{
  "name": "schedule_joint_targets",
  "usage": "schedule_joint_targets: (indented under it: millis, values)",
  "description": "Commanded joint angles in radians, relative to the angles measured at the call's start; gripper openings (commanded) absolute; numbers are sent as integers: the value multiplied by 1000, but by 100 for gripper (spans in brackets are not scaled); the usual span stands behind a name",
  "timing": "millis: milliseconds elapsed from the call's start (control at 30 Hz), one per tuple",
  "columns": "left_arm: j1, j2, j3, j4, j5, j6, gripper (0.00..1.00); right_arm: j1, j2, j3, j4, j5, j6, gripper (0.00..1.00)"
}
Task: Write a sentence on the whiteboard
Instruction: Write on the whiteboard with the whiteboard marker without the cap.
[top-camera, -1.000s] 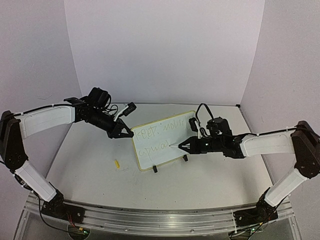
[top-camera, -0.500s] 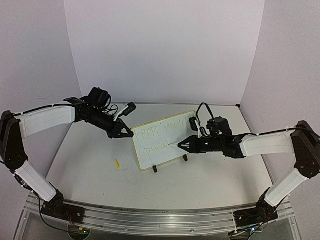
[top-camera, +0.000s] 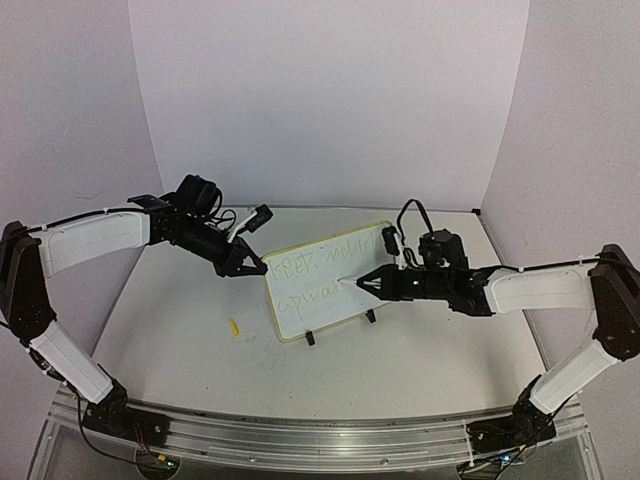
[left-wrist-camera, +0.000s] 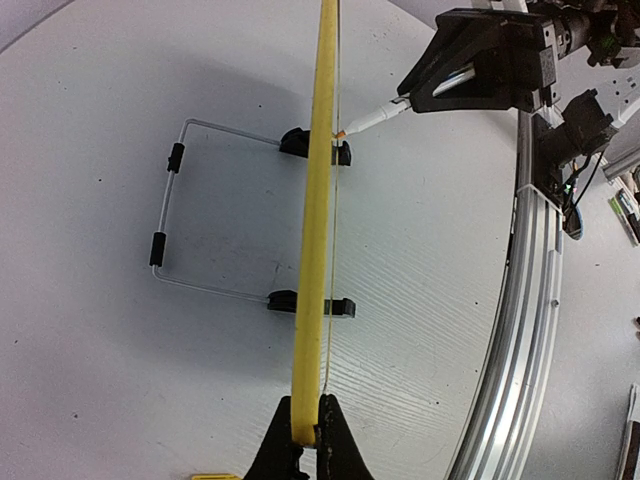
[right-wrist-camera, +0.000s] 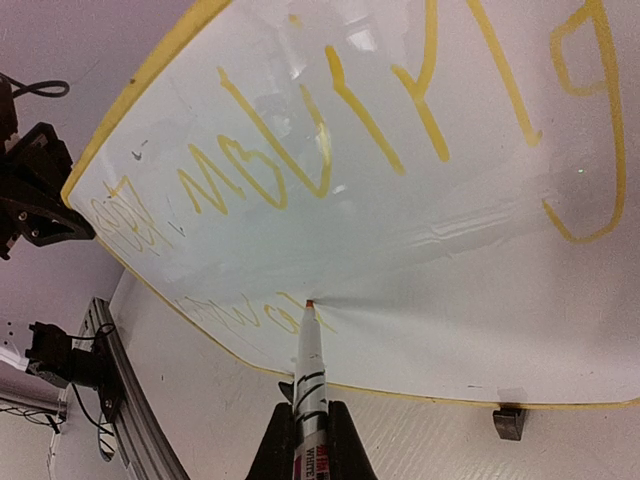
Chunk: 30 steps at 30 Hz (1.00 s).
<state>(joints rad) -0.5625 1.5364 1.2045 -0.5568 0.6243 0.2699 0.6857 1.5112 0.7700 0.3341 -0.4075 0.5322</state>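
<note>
Whiteboard (top-camera: 322, 318) stands at centre frame. Left gripper (top-camera: 258, 270) clamps its left rim, steadying it. Right gripper (top-camera: 362, 284) is closed on a marker (right-wrist-camera: 311, 375), tip at the sentence's (top-camera: 300, 266) lower line.

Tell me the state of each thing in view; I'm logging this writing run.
left gripper: shut on the whiteboard rim
right gripper: shut on the marker
whiteboard: standing on its feet
sentence: two yellow lines written
marker: uncapped, tip at the board's face
small yellow piece: lying loose beside the board
</note>
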Motion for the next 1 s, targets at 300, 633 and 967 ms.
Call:
schedule_joint_targets:
  millis: [300,633,967]
  values:
    - [-19,15,3,-61,-76,48,0,-5,-66,-33,50,51,14,0]
    - [-19,15,3,-61,-74,49,0,-12,-146,-81,46,-3,-21,0]
    - [-19,13,1,-62,-79,48,0,-42,-49,-55,58,-102,-21,0]
